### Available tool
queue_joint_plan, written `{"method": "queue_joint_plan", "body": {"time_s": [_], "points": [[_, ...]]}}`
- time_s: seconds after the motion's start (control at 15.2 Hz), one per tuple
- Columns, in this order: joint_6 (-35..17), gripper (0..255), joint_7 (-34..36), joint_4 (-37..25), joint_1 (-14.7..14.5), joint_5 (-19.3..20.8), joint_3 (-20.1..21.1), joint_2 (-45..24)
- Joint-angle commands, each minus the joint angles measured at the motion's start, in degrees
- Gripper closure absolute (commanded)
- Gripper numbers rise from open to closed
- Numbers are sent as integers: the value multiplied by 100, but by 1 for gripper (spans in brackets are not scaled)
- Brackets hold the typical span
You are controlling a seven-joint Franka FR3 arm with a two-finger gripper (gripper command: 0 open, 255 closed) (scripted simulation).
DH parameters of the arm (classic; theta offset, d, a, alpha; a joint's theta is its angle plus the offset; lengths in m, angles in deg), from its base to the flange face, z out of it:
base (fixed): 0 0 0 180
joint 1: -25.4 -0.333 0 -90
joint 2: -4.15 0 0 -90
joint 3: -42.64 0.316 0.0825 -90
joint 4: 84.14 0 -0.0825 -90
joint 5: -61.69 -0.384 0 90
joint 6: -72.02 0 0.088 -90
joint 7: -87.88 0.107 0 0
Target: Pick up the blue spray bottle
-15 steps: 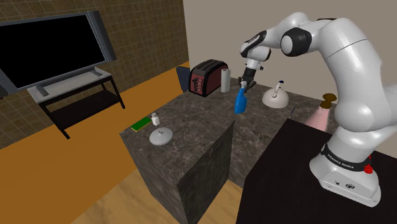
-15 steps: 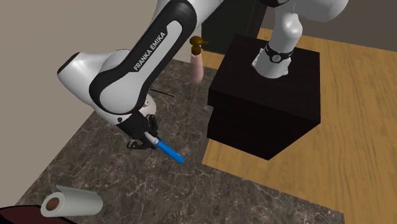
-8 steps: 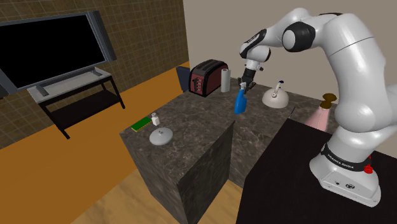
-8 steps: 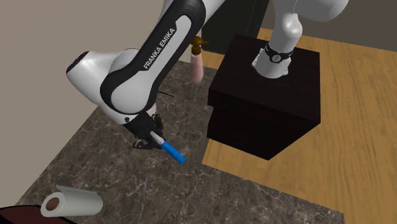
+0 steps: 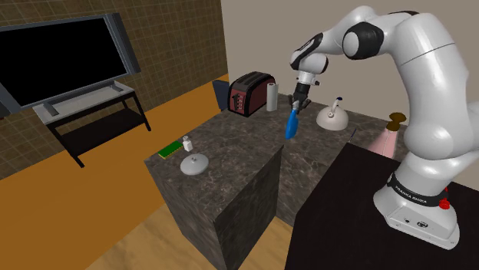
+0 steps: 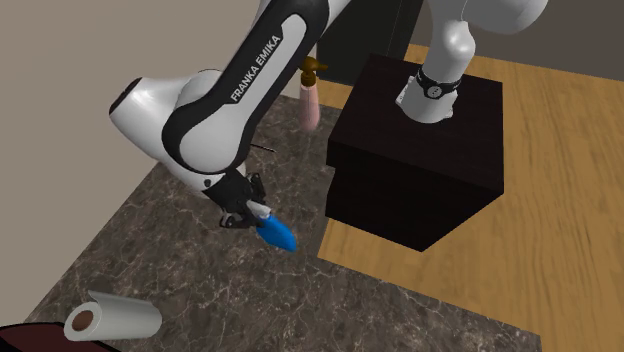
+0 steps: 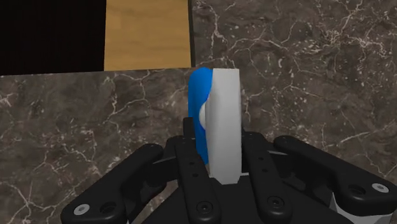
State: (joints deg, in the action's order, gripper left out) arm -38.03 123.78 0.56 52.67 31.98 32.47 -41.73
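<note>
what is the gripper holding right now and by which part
The blue spray bottle, clasped by the gripper at its white spray head.

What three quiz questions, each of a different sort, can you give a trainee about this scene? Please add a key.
1. True or false: the gripper is shut on the spray bottle.
2. What stands next to the toaster on the counter? A) a paper roll B) a cup C) a plant
3. Fill in: in the shoulder view the spray bottle is not upright but ____.
Key: 1 true; 2 A; 3 tilted.
</note>
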Motion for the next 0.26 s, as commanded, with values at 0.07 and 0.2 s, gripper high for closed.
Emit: {"method": "queue_joint_plan", "body": {"time_s": [0.07,0.2], "points": [[155,255,64,42,-26,35,-7,137],[161,255,66,43,-27,37,-8,144]]}}
